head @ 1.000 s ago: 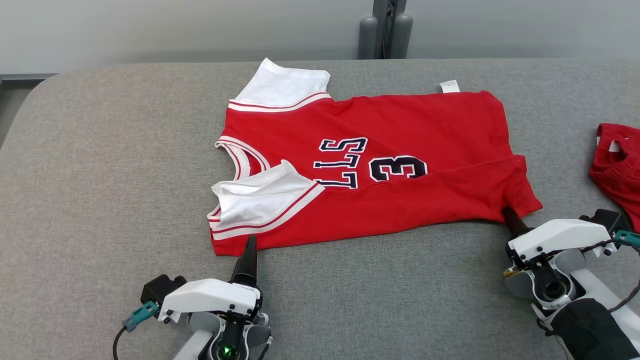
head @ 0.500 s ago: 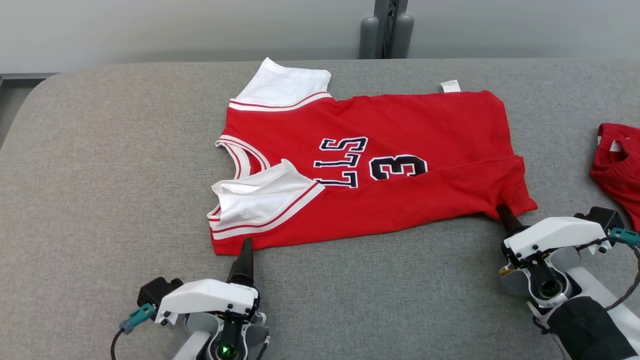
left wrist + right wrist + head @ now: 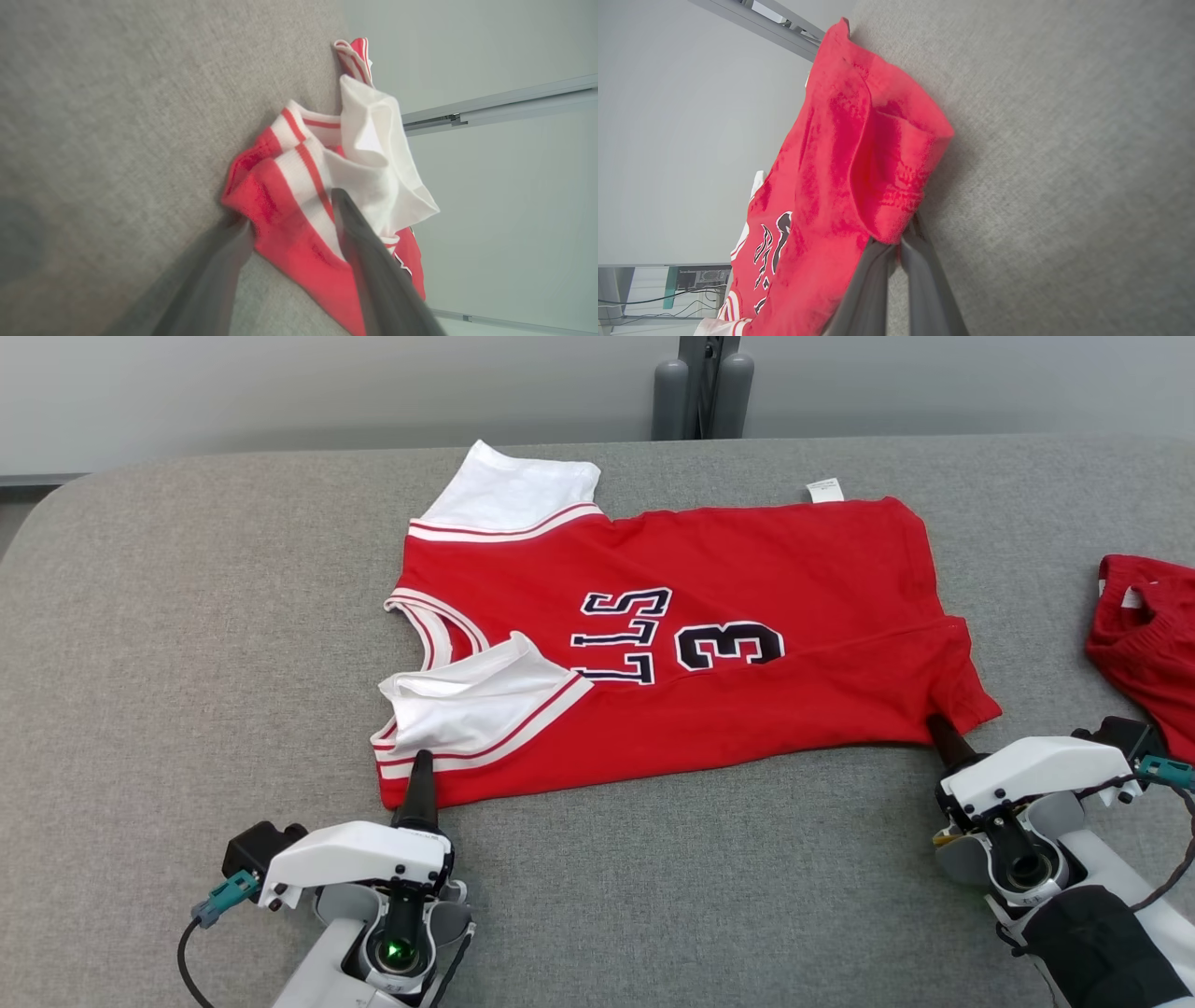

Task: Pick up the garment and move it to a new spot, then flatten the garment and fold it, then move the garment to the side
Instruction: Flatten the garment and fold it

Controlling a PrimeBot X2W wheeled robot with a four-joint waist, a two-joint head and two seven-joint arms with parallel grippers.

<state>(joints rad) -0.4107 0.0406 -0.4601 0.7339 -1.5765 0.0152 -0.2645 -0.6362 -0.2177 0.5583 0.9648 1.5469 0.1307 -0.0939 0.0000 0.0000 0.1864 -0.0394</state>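
Sideways, jersey (image 3: 672, 644) lettering reads "LLS" and "3".

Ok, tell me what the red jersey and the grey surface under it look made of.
The red jersey: soft matte knit, likely cotton or polyester; it creases and drapes limply, with ribbed striped trim. The grey surface: matte woven upholstery-type fabric; fine flecked weave shows close up, rounded corner hints at padding.
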